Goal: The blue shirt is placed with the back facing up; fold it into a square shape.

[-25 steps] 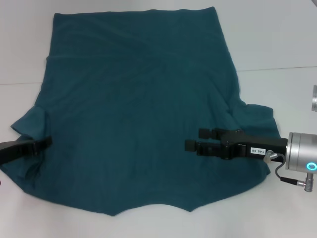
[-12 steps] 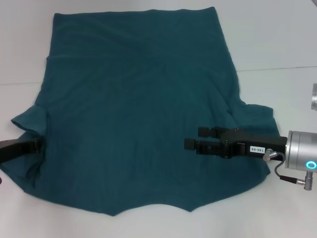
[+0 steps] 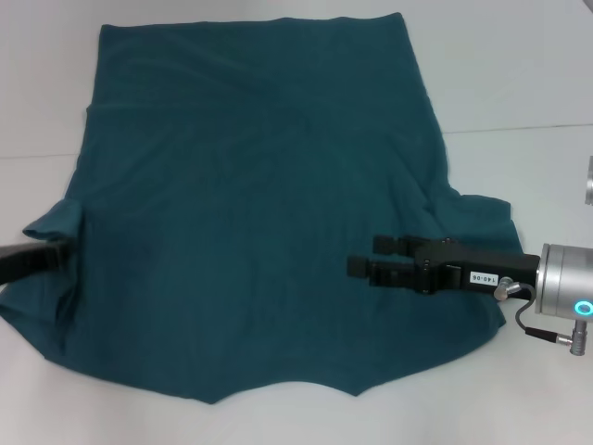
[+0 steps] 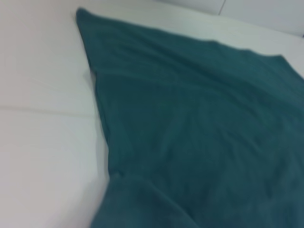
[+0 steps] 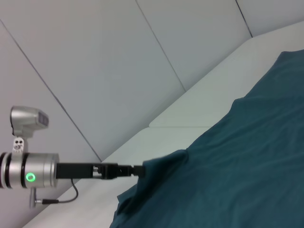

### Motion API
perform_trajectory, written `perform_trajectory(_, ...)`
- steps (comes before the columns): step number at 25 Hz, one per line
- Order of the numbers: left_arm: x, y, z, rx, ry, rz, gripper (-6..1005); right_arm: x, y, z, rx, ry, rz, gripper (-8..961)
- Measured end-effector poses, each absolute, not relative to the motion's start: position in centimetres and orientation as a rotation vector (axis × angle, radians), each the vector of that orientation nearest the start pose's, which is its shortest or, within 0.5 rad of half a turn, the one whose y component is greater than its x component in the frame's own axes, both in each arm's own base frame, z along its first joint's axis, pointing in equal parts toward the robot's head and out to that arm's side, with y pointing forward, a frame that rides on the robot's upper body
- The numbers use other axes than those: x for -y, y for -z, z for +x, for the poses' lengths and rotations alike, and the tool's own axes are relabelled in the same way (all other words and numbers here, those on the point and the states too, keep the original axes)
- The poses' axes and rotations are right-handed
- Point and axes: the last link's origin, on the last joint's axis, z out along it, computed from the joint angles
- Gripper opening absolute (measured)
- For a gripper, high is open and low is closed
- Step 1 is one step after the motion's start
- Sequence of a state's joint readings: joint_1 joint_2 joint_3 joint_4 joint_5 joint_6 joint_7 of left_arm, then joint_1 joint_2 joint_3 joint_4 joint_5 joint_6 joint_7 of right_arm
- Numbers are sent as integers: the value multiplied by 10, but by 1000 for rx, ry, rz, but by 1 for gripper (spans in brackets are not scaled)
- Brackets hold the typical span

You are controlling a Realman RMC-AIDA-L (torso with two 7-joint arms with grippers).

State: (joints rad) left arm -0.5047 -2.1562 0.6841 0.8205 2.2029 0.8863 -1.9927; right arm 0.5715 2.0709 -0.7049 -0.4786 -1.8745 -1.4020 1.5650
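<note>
Spread across the white table [image 3: 523, 79], back upward and plain, the blue shirt [image 3: 250, 204]; straight hem along the far side, curved neckline cut [image 3: 283, 387] at the near edge, close to the robot; mostly flat, with soft creases running slantwise through the right half.

At the shirt's left side, the left sleeve [image 3: 54, 222] rucked up into a small raised fold rather than lying flat; just beneath that fold, the left gripper [image 3: 61, 252], reaching in low from the picture's left edge, tip buried in the cloth. From the right wrist view, the same left gripper [image 5: 138, 170] at the end of a thin black stem from a silver wrist with a green light; closed on the sleeve's edge, cloth drawn up into a peak at the tip and hanging away from it on both sides. In the left wrist view, only the shirt [image 4: 190, 118] on the pale table, with a bunched fold of it in the nearest corner; own fingers out of sight there.

Over the shirt's right half, inward of the right sleeve [image 3: 477, 215], the right gripper [image 3: 363, 256], pointing toward the shirt's middle; two black fingers side by side, set a little apart, nothing between them; hard to tell whether resting on the cloth or just above it. In the right wrist view, a wide slope of the teal fabric [image 5: 247, 166] in the foreground.
</note>
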Motion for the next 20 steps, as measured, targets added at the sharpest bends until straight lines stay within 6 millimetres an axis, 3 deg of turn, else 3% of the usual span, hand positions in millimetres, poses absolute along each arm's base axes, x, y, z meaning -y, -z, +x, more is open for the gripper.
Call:
perform_trajectory(9, -394, -45, -299, 1191, 442, -1984, 6, -346, 23, 262, -1051, -849, -2539, 914)
perform_trajectory(20, -406, -34, -259, 1196, 507, -2106, 5, -348, 21, 259, -1030, -853, -2541, 914)
